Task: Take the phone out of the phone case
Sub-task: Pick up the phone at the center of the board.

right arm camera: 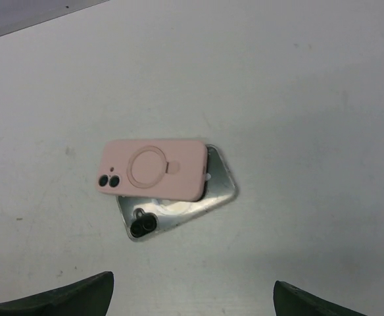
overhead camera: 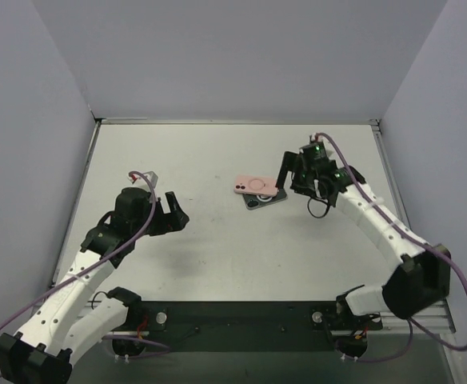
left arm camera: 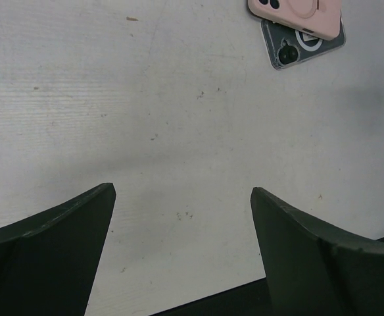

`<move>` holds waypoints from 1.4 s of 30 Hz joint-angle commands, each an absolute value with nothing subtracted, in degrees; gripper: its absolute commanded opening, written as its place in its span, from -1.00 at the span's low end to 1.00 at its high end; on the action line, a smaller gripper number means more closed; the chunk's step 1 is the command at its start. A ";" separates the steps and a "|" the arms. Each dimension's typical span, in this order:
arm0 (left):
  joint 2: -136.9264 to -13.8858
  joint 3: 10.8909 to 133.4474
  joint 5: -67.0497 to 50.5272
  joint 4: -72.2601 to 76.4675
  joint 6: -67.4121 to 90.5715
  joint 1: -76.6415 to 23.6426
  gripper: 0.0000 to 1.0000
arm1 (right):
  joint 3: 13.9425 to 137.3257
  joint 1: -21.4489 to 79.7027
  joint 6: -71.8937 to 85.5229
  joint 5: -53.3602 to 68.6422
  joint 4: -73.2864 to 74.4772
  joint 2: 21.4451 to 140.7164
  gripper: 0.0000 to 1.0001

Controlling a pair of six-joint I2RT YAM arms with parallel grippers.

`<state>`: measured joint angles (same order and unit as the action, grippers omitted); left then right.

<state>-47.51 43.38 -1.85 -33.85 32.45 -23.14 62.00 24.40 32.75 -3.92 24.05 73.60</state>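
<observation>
Pink case (right arm camera: 154,170) lies on top of phone (right arm camera: 179,212), skewed, centre of right wrist view. Left gripper (left arm camera: 182,191) and right gripper (right arm camera: 192,282) both spread wide, holding nothing.

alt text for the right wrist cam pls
A pink case lies partly over a silvery phone on a white table. The right hand hangs open near them, dark fingertips at the frame's bottom corners, holding nothing.

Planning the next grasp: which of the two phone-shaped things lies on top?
The pink one, ring on its back; the shiny grey one lies partly under it.
</observation>
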 commanded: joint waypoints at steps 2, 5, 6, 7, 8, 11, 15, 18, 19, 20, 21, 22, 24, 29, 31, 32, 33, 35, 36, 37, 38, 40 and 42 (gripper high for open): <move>-49.48 45.09 3.16 -31.99 32.61 -24.34 0.88 | 78.62 23.64 26.02 0.95 24.25 92.52 1.00; -49.75 44.65 3.34 -31.99 32.17 -24.70 0.84 | 87.41 23.21 24.79 3.07 24.70 102.11 1.00; -49.49 44.56 3.43 -31.99 32.08 -24.78 0.85 | 89.36 23.03 24.52 3.51 24.87 104.39 1.00; -49.22 44.39 3.17 -31.73 31.91 -24.87 0.84 | 91.12 22.85 24.52 4.30 24.79 108.59 1.00; -48.61 44.30 2.82 -31.64 31.73 -24.87 0.85 | 93.23 22.76 24.35 4.92 24.87 110.72 1.00; -47.99 43.77 0.97 -30.85 31.90 -24.87 0.86 | 100.70 22.76 23.29 7.20 24.87 118.46 1.00; -48.16 43.86 0.26 -30.94 31.99 -24.87 0.86 | 107.13 22.33 23.47 8.78 24.87 125.59 1.00; -48.95 44.12 -1.48 -31.20 31.38 -24.87 0.86 | 108.02 22.24 23.64 10.97 24.70 128.58 1.00; -49.13 44.30 -1.58 -31.38 31.29 -24.87 0.86 | 107.23 22.15 23.64 11.51 24.61 129.37 1.00; -49.57 44.47 -1.67 -31.46 31.20 -24.87 0.86 | 106.79 22.24 23.56 12.21 24.70 129.64 1.00; -49.74 44.39 -1.84 -31.46 31.11 -24.87 0.86 | 106.09 22.24 23.55 13.26 24.70 129.55 1.00; -49.75 44.47 -1.93 -31.46 31.03 -24.87 0.86 | 104.95 22.41 23.82 14.75 24.52 128.68 1.00; -49.66 44.47 -1.67 -31.38 31.20 -24.87 0.86 | 100.39 23.20 23.82 16.25 22.95 127.01 1.00; -49.74 44.47 -1.93 -30.67 32.08 -24.87 0.86 | 89.14 25.31 24.78 17.85 19.43 118.93 1.00; -49.92 44.47 -2.37 -30.59 32.34 -24.87 0.86 | 84.92 26.97 24.00 16.79 19.25 116.47 1.00; -50.27 44.47 -2.63 -30.59 32.34 -24.87 0.86 | 83.95 27.68 23.21 13.74 19.86 115.76 1.00; -50.27 44.56 -2.64 -30.67 32.43 -24.87 0.86 | 82.20 28.47 22.51 12.32 20.21 115.23 1.00; -50.36 44.65 -2.64 -30.85 32.52 -24.96 0.86 | 81.39 30.93 21.28 8.20 21.52 114.52 1.00; -50.27 44.65 -2.72 -30.85 32.52 -24.96 0.86 | 81.13 31.89 19.53 7.04 22.14 114.52 1.00; -50.27 44.82 -2.64 -31.11 32.52 -24.96 0.86 | 80.95 32.95 18.64 5.38 22.67 114.70 1.00; -50.10 44.91 -2.72 -31.29 32.52 -24.96 0.86 | 80.77 34.87 17.94 3.53 23.55 114.96 1.00; -49.84 44.74 -2.64 -31.46 32.52 -24.96 0.86 | 80.33 36.82 15.75 -1.74 24.08 115.57 1.00; -49.48 44.47 -2.46 -31.55 32.52 -24.96 0.86 | 80.68 38.41 15.21 -3.68 24.87 116.36 1.00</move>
<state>-50.43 43.38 -1.98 -33.21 32.40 -24.69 81.62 35.05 18.92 3.40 19.16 116.53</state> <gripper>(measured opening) 0.930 0.999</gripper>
